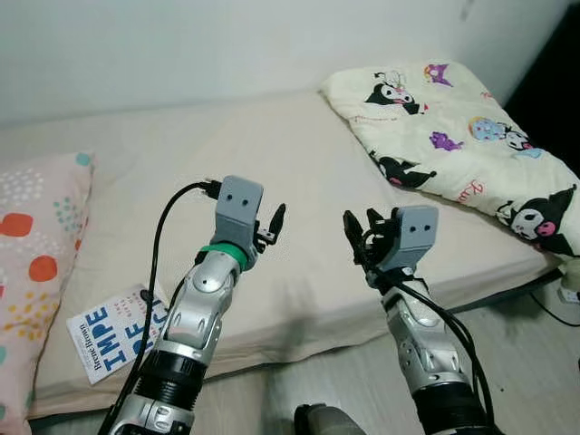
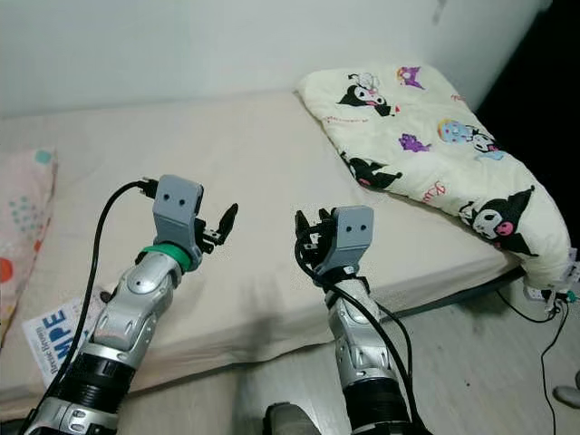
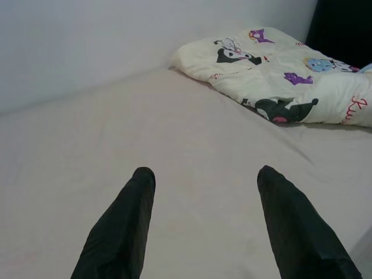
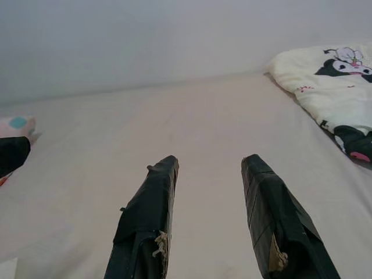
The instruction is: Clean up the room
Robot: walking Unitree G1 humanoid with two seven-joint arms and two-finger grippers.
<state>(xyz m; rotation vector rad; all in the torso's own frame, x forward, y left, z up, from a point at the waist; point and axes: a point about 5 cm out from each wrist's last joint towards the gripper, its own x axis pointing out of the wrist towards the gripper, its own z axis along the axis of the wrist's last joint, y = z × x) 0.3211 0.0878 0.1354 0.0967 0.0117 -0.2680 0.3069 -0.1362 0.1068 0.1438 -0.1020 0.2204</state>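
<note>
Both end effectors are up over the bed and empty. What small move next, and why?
Probably swing the right end effector toward the folded cartoon blanket lying askew at the mattress corner. Both it and the left end effector hang open, holding nothing, and the blanket is nearest the right arm.

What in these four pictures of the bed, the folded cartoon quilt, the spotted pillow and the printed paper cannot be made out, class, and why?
- White paper with blue print: left eye view, wording partly covered by the left arm.
- Pink spotted pillow: cut by the picture's edge.
- Cream cartoon-print quilt: far end cut by the edge.
- Dark object on the floor: cut off, unidentifiable.
</note>
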